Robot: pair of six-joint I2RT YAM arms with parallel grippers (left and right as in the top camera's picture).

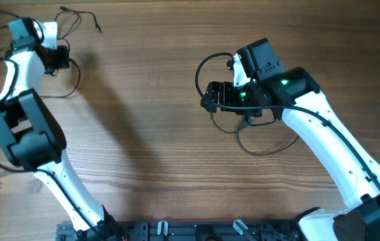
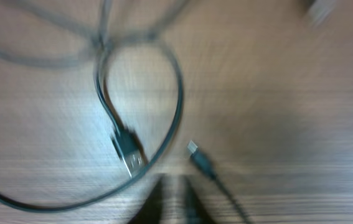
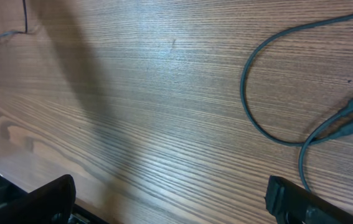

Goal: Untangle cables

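Two end effectors. On the right end effector (image 3: 170, 202), fingers stand wide apart, empty, above the table (image 3: 132, 93); one cable (image 3: 244, 87) curves just beside. For the left end effector (image 1: 61, 57), opening blurred, cannot tell; looped cables (image 2: 179, 106) with plugs lie below it, far-left table corner.

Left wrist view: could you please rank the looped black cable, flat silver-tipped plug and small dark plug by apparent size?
1. looped black cable
2. flat silver-tipped plug
3. small dark plug
Blurred, but clear.
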